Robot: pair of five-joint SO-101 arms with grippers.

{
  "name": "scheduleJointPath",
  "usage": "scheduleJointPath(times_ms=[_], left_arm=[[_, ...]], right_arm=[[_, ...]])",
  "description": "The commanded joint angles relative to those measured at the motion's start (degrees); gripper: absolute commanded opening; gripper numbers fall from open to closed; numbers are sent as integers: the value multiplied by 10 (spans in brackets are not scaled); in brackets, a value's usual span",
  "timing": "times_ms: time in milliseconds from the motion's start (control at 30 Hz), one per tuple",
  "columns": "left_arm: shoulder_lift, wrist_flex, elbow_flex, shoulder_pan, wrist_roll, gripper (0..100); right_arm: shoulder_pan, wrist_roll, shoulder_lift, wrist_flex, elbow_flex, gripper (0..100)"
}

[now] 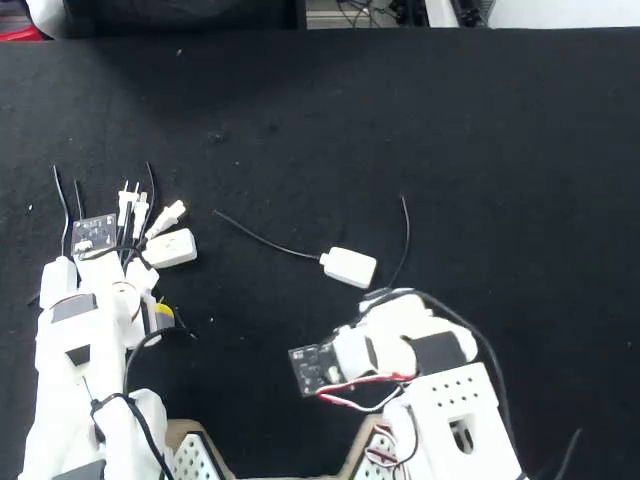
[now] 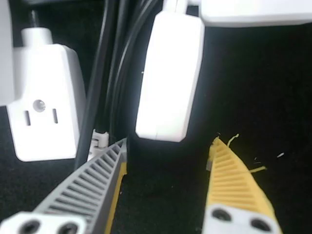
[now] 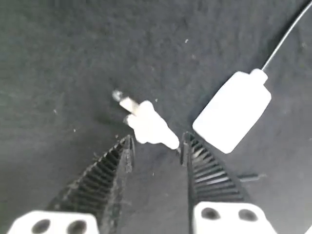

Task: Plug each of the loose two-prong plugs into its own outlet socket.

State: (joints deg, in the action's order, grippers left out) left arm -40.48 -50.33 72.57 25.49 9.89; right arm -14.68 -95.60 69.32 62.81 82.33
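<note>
My left gripper [image 2: 169, 144] is open, one grey and one yellow finger, just short of the end of a white outlet socket [image 2: 168, 73]. Beside that lies a second socket [image 2: 44, 112], slots facing the camera, with black cords [image 2: 105, 73] between them. In the high view this cluster lies at the left: a socket [image 1: 170, 248] and loose two-prong plugs [image 1: 172, 212] with cords. My right gripper [image 3: 157, 142] is open, its black fingertips on either side of a small white two-prong plug [image 3: 146, 124] lying on the cloth. Another white socket [image 3: 234, 109] lies close beside it.
A black cloth [image 1: 450, 130] covers the table. The middle socket [image 1: 350, 266] trails a thin black cord [image 1: 265, 240] toward the left cluster. The left arm [image 1: 80, 330] and right arm [image 1: 420, 360] stand at the near edge. The far third is open cloth.
</note>
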Motion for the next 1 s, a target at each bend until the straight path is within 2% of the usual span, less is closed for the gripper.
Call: scheduleJointPath(times_ms=[0, 133, 467, 733, 800, 900, 967], left_arm=[[-5, 4, -2, 15, -9, 264], [-5, 4, -2, 15, -10, 264], [-5, 2, -2, 15, -10, 264], [-4, 2, -2, 15, -10, 264], [-4, 2, -2, 15, -10, 264], [-4, 2, -2, 15, -10, 264], [-4, 2, -2, 15, -10, 264]], right_arm=[[-20, -10, 10, -14, 11, 156], [-14, -39, 13, -20, 29, 153], [5, -68, 10, -114, 69, 155], [7, -69, 10, -141, 99, 150], [8, -69, 12, -141, 99, 120], [8, -66, 15, -141, 96, 11], [9, -52, 15, -137, 88, 21]])
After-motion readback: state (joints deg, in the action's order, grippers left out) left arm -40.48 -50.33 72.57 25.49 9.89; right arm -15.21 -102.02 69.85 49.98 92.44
